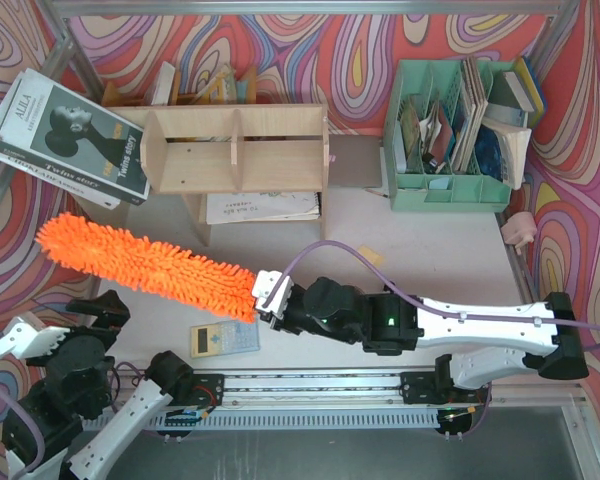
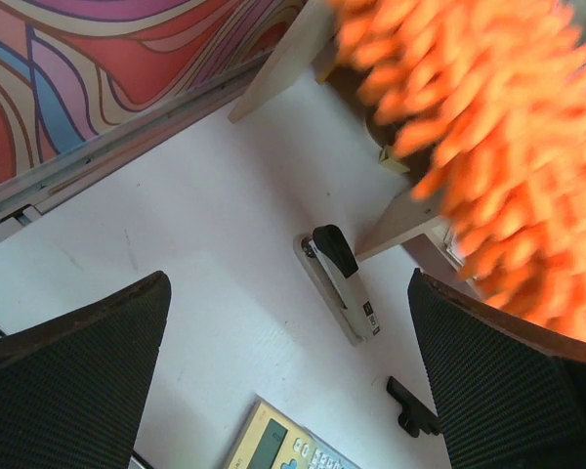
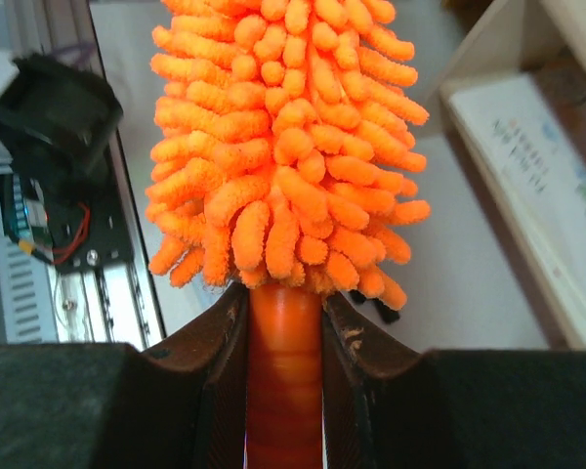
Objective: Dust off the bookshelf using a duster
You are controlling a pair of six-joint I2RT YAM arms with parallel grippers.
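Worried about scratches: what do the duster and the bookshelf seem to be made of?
Duster: fluffy matte orange strands, likely microfibre; handle smooth and slightly glossy, probably plastic. Bookshelf: pale matte board with faint grain, probably plywood.

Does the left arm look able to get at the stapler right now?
Probably yes: the left gripper is open, the stapler lies on the table in plain view ahead of it, and the duster hangs off to one side.

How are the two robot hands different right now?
The right gripper is shut on the duster and stretched out over the table; the left gripper is open, empty and tucked near its base. Both have two dark fingers.
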